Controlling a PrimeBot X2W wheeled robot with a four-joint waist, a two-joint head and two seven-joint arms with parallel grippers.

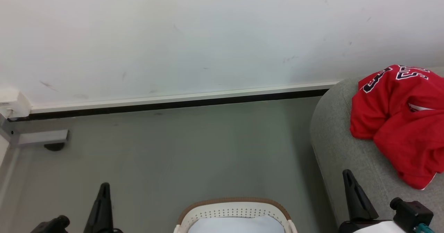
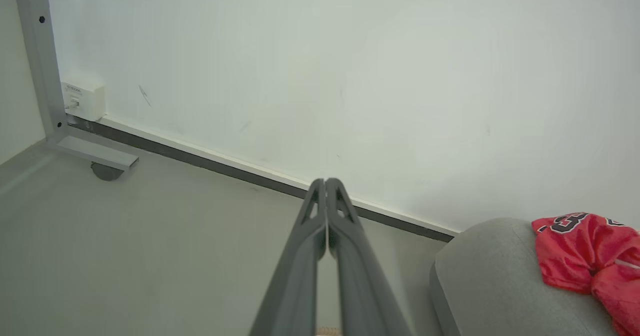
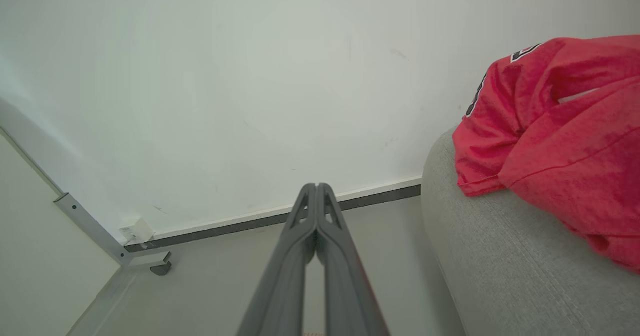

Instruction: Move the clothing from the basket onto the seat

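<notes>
Fingers (image 2: 300,256) of the left gripper (image 2: 325,182) and the right gripper (image 3: 316,186) are closed together. Red clothing (image 1: 399,118) lies on the seat (image 1: 340,139); the basket (image 1: 236,205) stands on the floor (image 1: 173,149) nearby.

Open floor (image 1: 173,149) between basket (image 1: 236,202), wall (image 1: 173,35) and seat (image 1: 336,139)

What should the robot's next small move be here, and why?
Probably bend forward to look into the laundry basket. Its far rim sits at the head view's bottom edge, the inside mostly cut off, with something pale there, so leftover clothing cannot be ruled out. Red jersey clothing already lies on the grey seat, and the left gripper and right gripper are shut and empty.
</notes>
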